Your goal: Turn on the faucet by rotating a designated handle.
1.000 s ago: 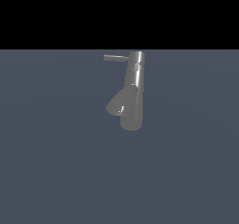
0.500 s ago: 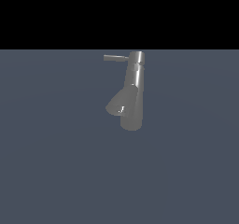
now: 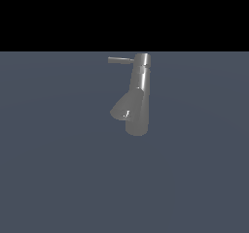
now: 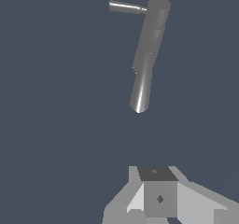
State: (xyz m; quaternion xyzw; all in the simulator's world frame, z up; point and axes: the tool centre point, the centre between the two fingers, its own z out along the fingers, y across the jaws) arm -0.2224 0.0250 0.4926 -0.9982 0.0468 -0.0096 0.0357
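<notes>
The faucet point(image 3: 139, 101) is a grey metal column standing on the dark floor, with a wide conical spout point(image 3: 124, 108) branching toward the exterior view's left. The handle point(image 3: 120, 60), a thin straight rod, sticks out from the top cap toward the exterior view's left. In the wrist view the faucet point(image 4: 148, 55) and the handle point(image 4: 125, 7) lie well ahead of my gripper point(image 4: 156, 173). The fingers look pressed together into one block, with no gap and nothing between them. The gripper is far from the handle and touches nothing. It does not show in the exterior view.
A flat dark blue-grey floor point(image 3: 58, 169) spreads around the faucet. A black band fills the background above it in the exterior view.
</notes>
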